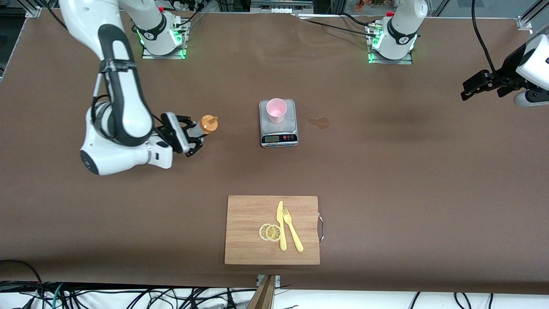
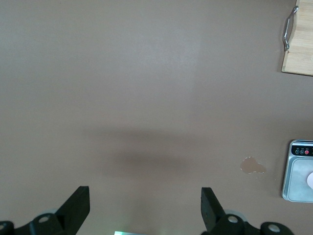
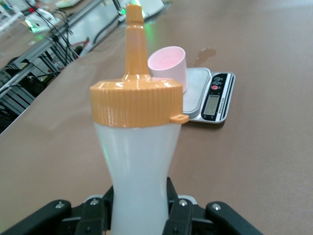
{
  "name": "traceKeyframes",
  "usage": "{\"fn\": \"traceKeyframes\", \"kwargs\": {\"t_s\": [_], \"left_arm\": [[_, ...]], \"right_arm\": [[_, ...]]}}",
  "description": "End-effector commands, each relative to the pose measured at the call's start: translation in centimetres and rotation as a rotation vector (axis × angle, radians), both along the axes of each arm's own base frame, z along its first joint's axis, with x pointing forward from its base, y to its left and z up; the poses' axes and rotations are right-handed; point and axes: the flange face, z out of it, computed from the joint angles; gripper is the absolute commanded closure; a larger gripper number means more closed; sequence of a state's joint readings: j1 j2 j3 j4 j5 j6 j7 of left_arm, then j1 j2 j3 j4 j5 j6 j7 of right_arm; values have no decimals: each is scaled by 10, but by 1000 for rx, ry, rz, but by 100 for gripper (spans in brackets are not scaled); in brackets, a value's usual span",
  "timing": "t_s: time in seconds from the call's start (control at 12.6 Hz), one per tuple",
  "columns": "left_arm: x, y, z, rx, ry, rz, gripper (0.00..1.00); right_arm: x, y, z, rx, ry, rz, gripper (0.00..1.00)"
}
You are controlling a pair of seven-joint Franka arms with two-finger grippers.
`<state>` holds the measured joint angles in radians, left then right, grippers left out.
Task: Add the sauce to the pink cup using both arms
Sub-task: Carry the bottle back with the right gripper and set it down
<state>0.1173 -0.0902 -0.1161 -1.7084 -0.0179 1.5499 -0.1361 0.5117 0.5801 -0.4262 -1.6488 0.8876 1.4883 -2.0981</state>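
The right gripper has its jaws clamped on the sauce bottle, tilted, over the surface toward the right arm's end. The pink cup stands empty-looking on the kitchen scale, well apart. The left gripper waits with jaws wide, holding nothing. Squeezing looks done; setting the bottle down remains.

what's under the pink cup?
The pink cup stands on a small kitchen scale, toward the end away from its display. The patch of platform directly beneath the cup is covered; nothing else shows on the scale.
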Motion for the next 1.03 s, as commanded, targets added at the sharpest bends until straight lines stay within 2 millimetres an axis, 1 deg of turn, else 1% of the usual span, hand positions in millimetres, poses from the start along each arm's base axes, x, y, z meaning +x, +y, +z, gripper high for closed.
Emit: {"fn": "traceKeyframes", "kwargs": {"t_s": [0.0,0.08,0.24,0.4,0.56,0.72,0.95], "left_arm": [[-8,0,3,8,-4,-18,0],[-8,1,3,6,-4,-16,0],[-8,1,3,8,-4,-16,0],[-8,1,3,8,-2,-16,0],[-8,1,3,6,-2,-16,0],[-9,1,3,6,-4,-16,0],[-9,1,3,8,-2,-16,0]], "right_arm": [[-1,-41,-24,183,14,25,100],[-3,-64,-38,254,32,20,100],[-9,-97,-65,342,77,13,100],[-15,-125,-85,369,109,-18,100],[-23,-149,-116,415,113,-29,100],[-24,-165,-133,471,70,-40,100],[-14,-199,-150,533,-2,-148,100]]}}
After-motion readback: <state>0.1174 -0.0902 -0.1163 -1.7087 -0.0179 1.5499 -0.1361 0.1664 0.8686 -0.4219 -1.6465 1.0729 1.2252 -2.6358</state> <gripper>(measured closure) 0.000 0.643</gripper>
